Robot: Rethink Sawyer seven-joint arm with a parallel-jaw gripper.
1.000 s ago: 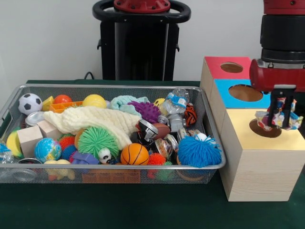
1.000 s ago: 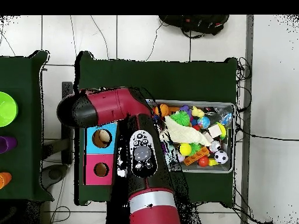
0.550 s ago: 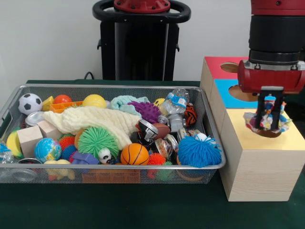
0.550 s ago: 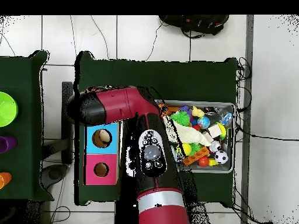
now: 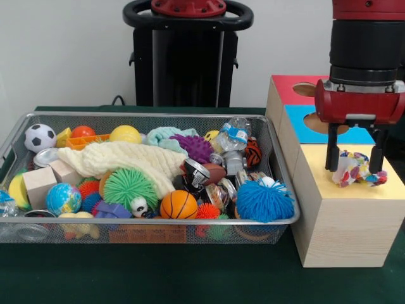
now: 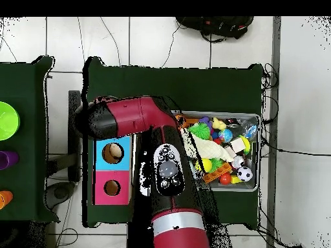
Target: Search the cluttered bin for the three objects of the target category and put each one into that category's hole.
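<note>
Front view: the gripper (image 5: 353,166) hangs over the yellow box (image 5: 354,215) at 3 o'clock of the bin (image 5: 152,221), its fingers spread to either side of a crumpled wrapper (image 5: 354,171). The wrapper sits between them on the box top, right where the hole should be; the hole itself is hidden under it, so I cannot tell whether it has dropped in or is lodged on the rim. To do this step well, I judge the arm should lift straight up, fingers wide, without dragging the wrapper sideways.

Overhead view: the arm (image 6: 165,174) covers the yellow box and gripper. The blue (image 6: 112,152) and red (image 6: 112,188) holes lie at its 9 o'clock, the bin at 3 o'clock.
</note>
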